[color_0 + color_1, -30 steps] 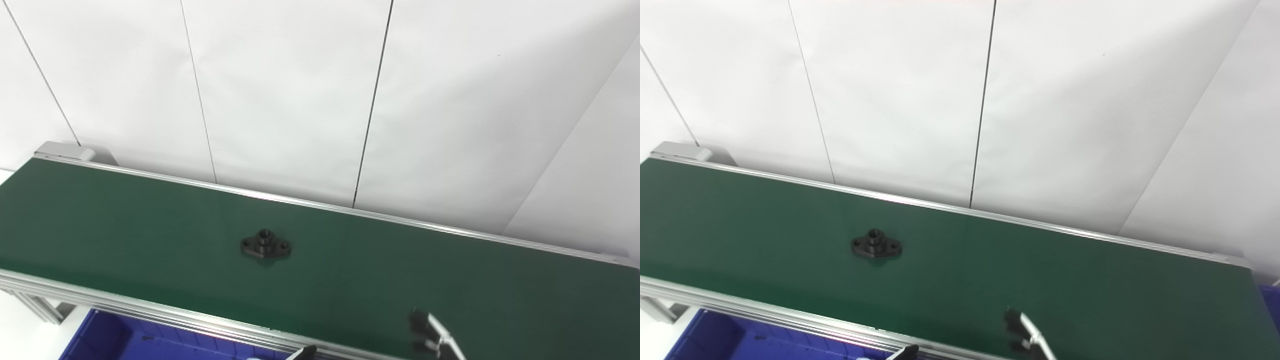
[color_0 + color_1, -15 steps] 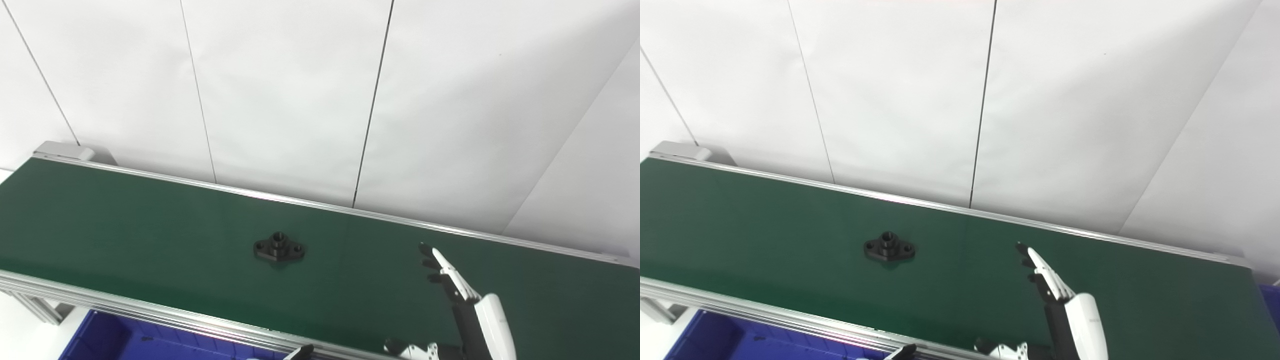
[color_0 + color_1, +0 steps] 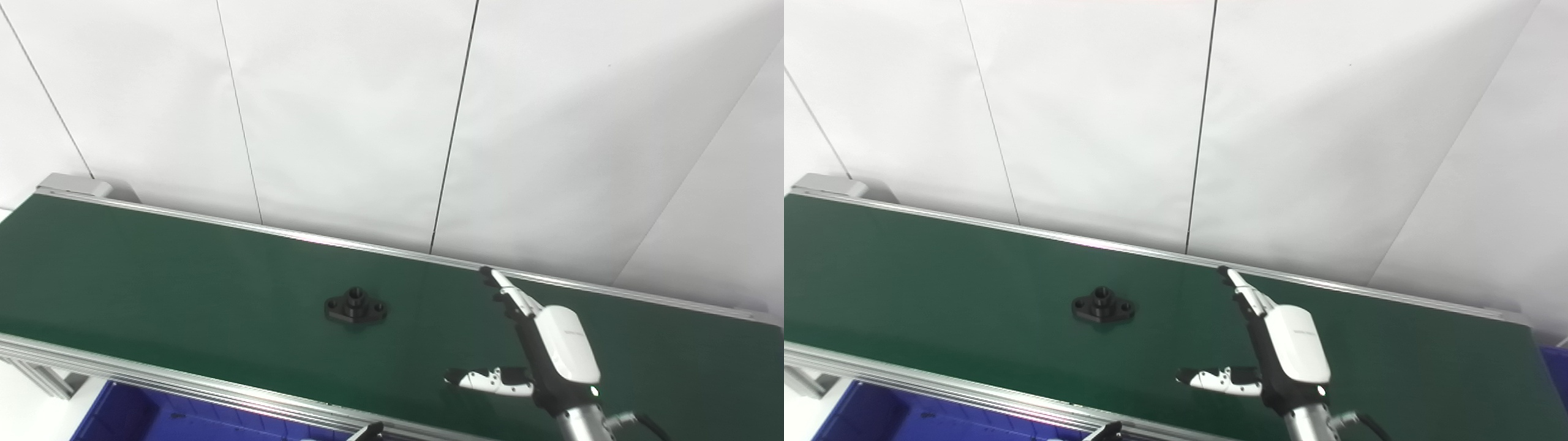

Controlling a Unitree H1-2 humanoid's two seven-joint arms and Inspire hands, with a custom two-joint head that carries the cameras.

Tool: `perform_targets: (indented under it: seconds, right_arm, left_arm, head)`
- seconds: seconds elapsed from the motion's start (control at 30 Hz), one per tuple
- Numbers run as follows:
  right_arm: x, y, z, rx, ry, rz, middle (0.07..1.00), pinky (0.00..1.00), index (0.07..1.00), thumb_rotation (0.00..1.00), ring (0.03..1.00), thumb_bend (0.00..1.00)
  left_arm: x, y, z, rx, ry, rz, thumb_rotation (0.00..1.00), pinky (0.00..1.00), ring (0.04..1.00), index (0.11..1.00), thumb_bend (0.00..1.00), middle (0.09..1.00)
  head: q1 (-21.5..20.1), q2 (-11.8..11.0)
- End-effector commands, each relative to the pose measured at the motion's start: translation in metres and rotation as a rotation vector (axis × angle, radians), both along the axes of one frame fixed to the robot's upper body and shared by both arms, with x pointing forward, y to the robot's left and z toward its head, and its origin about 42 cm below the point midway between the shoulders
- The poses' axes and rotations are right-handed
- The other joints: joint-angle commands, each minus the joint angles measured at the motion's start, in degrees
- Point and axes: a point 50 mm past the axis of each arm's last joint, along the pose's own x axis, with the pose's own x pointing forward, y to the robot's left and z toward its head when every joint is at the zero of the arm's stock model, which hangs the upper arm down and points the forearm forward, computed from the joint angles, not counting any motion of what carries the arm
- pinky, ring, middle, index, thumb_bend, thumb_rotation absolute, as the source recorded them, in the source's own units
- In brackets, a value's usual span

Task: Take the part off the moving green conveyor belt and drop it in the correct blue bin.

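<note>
Reaching farther up over the green belt (image 3: 184, 275), the right hand (image 3: 554, 352) now has fingertips (image 3: 488, 273) at the far rail (image 3: 343, 242), fingers spread, holding nothing. Meanwhile the black part (image 3: 356, 306) has drifted rightward mid-belt, open belt between them. Only a dark tip of the left hand (image 3: 369, 430) shows at the bottom edge beside the blue bin (image 3: 122, 416); its grip can't be told.

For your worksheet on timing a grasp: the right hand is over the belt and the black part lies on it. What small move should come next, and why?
Probably shift the right hand leftward and lower it toward the black part. The hand is open, fingers and thumb spread, holding nothing, and sits well to the right of the part on the green belt.
</note>
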Motion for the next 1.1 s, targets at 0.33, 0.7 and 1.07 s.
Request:
perform_targets:
  seconds: [0.33,0.7,1.07]
  right_arm:
    - [0.058,0.016,0.006,-0.143,0.016,0.018,0.836,0.62,0.908,0.48,0.777,0.97]
    - [0.092,0.038,0.002,-0.376,0.044,0.033,0.821,0.86,0.874,0.52,0.807,0.96]
    - [0.105,0.058,-0.004,-0.402,0.101,0.044,0.835,0.79,0.869,0.52,0.824,0.96]
  left_arm:
    - [0.004,-0.007,0.008,-0.003,-0.040,-0.014,0.76,0.86,0.911,0.920,0.73,0.908]
    - [0.004,-0.012,0.008,-0.005,-0.046,-0.015,0.75,0.86,0.913,0.919,0.73,0.921]
    - [0.003,-0.018,0.010,-0.003,-0.061,-0.003,0.74,0.85,0.908,0.908,0.72,0.905]
  head:
    - [0.70,-0.07]
    - [1.38,-0.05]
    - [2.07,0.34]
